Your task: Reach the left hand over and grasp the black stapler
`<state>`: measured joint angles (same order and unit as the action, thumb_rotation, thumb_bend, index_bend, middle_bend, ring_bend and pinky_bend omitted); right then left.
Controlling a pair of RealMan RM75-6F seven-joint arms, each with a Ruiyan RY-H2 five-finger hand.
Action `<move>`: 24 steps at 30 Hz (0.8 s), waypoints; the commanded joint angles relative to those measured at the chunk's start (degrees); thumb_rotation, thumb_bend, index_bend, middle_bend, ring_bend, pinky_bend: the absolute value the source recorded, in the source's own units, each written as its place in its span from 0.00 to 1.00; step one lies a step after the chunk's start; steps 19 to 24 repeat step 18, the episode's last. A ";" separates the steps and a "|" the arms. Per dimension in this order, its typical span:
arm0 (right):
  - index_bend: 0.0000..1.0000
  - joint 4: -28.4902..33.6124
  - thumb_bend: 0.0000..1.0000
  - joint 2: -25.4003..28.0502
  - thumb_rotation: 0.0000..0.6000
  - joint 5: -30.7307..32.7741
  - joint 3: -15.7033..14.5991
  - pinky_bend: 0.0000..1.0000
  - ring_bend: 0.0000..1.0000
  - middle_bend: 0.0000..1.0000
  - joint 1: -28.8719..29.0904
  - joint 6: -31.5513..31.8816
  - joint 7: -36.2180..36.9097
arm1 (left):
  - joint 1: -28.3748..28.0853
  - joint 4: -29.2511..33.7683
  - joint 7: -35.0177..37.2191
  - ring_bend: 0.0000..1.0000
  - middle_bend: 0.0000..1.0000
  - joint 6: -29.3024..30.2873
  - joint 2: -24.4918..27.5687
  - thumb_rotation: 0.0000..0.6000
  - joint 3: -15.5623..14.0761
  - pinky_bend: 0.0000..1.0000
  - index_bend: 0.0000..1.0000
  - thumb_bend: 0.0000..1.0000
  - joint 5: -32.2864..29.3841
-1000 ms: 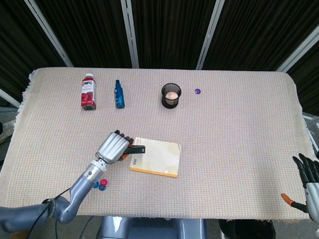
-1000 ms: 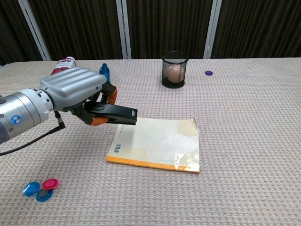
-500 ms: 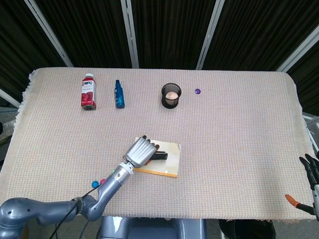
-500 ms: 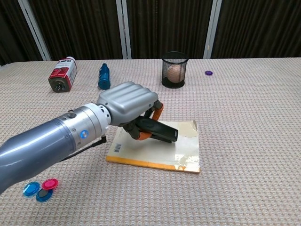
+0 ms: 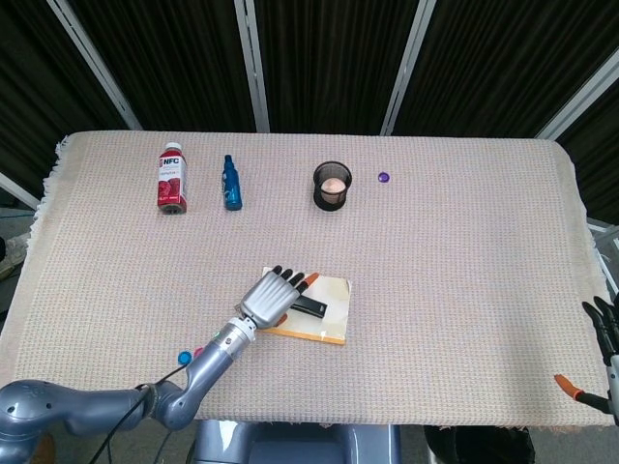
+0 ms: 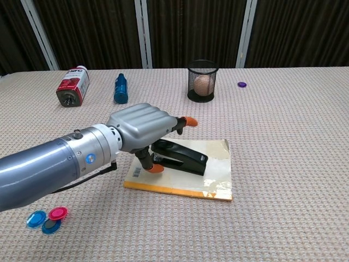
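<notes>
A: Two views logged. Position of the black stapler?

B: It lies on the yellow notebook, near the front-middle part of the woven surface. Its long axis runs roughly left to right in the chest view, nose toward the right.

A: Left robot hand?

B: It is over the stapler's rear end. Fingers are spread and extended, orange fingertips pointing past the stapler, the thumb down beside its back end. Nothing is clamped; the stapler rests on the notebook under the palm. Whether the thumb touches it, I cannot tell.

A: Head view agrees?

B: Yes. The left robot hand shows its fingers fanned over the notebook's left half, with the stapler sticking out to the right of it.

A: Right robot hand?

B: Only dark fingers at the right edge of the head view, off the surface, pointing up and apart, holding nothing.

A: Other items?

B: Red bottle and blue bottle lying at back left, black mesh cup holding a pale ball, small purple cap just right of it, coloured caps near the front-left edge.
</notes>
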<state>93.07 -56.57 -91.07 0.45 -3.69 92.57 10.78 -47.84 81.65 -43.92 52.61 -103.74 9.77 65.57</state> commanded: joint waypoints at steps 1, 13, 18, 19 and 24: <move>0.00 0.16 0.06 -0.14 1.00 0.26 0.11 0.00 0.00 0.00 0.06 -0.16 -0.41 | 2.05 7.21 -0.57 0.11 0.08 2.76 5.42 1.00 -1.40 0.25 0.00 0.20 0.47; 0.00 1.32 0.06 -1.29 1.00 0.57 0.08 0.00 0.00 0.00 0.38 -1.12 -4.74 | 20.77 19.62 -2.90 0.00 0.00 31.52 24.43 1.00 -13.42 0.16 0.00 0.21 15.31; 0.00 1.82 0.06 -1.88 1.00 0.50 -0.06 0.00 0.00 0.00 0.13 -0.90 -6.48 | 27.40 12.38 3.76 0.00 0.00 37.94 23.78 1.00 -15.82 0.16 0.00 0.21 16.94; 0.00 1.82 0.06 -1.88 1.00 0.50 -0.06 0.00 0.00 0.00 0.13 -0.90 -6.48 | 27.40 12.38 3.76 0.00 0.00 37.94 23.78 1.00 -15.82 0.16 0.00 0.21 16.94; 0.00 1.82 0.06 -1.88 1.00 0.50 -0.06 0.00 0.00 0.00 0.13 -0.90 -6.48 | 27.40 12.38 3.76 0.00 0.00 37.94 23.78 1.00 -15.82 0.16 0.00 0.21 16.94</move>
